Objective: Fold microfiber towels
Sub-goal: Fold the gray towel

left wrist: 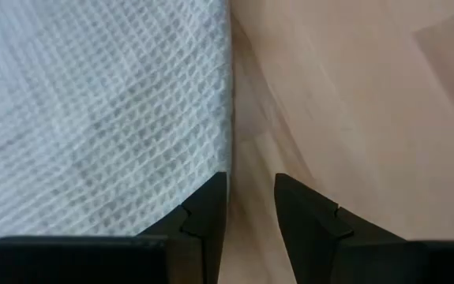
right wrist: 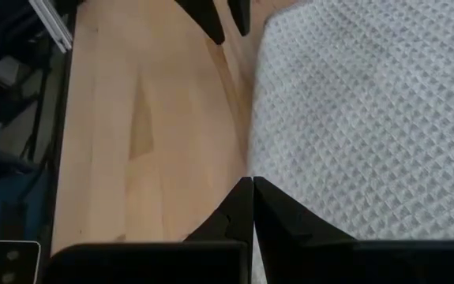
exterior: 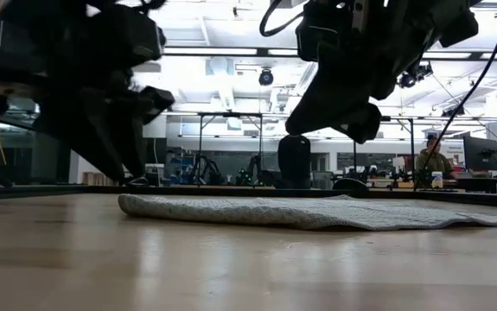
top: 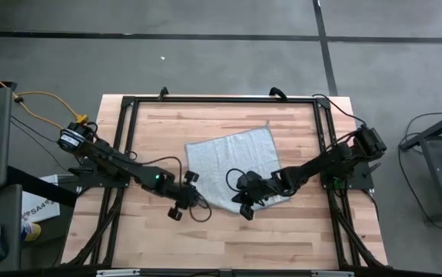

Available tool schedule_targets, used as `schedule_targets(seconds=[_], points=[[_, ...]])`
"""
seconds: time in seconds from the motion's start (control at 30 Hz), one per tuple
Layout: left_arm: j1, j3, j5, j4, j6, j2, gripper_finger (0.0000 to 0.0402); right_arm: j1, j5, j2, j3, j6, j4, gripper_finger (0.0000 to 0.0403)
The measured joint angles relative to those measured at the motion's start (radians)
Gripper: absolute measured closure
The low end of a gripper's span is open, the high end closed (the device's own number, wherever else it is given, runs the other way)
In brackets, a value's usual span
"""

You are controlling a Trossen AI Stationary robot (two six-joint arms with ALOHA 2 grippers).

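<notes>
A single microfiber towel (top: 236,165) lies flat on the wooden table (top: 228,231), near the middle and slightly toward the right, turned at an angle to the table's edges. No container of any kind holds it; it rests directly on the boards. The left gripper (top: 192,191) sits low at the towel's left edge, its fingers (left wrist: 211,213) parted by a narrow gap; in the left wrist view one finger overlaps the cloth's border and the other stands over bare wood, and nothing is visibly pinched between them. The right gripper (top: 244,201) is at the towel's near corner, its fingers (right wrist: 242,205) pressed together tip to tip just at the hem, holding nothing that can be seen. In the right wrist view the left gripper's two dark fingertips show beyond, by the same edge of the cloth. In the low view both grippers are dark silhouettes cut off above, and the towel (exterior: 317,212) appears as a thin, slightly rumpled strip; whether either gripper touches the surface cannot be determined there. The right arm covers part of the towel's lower right area in the high view.
</notes>
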Motion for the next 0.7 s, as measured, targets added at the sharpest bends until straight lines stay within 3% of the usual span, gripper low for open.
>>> schedule_targets(seconds=[0.2, 0.47, 0.7], points=[[-0.049, 0.000, -0.154, 0.010, -0.007, 0.011, 0.0294, 0.000, 0.000, -0.001, 0.000, 0.000, 0.013, 0.0401], [-0.048, 0.000, -0.160, 0.050, 0.001, 0.129, 0.0294, 0.004, -0.001, -0.001, 0.000, -0.002, 0.016, 0.0401], [-0.048, 0.003, -0.180, 0.060, -0.008, 0.145, 0.0294, 0.004, -0.004, -0.002, 0.000, -0.002, 0.015, 0.0401]])
